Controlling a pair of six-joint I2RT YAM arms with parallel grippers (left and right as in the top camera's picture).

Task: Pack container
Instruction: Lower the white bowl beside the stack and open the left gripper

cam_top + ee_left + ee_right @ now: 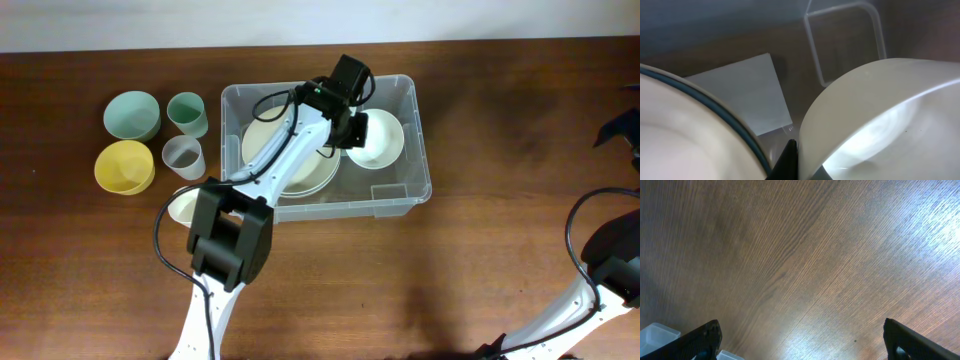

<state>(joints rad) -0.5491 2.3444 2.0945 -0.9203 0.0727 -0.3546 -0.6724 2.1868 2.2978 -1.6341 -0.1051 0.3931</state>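
Clenching the white bowl (380,140) inside the container (425,192), the left gripper (351,135) is mid-placement; bowls (131,114) and cups (187,112) wait at nine o'clock.

The left arm (290,150) hides much of the plate (256,145) in the container (422,150)

The tabletop (80,280) is brown grained wood; the container (426,150) is clear glossy plastic; the white bowl (380,140) looks smooth.

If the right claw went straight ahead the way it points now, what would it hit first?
The open right claw faces the brown wooden table; it would likely meet that wood first.
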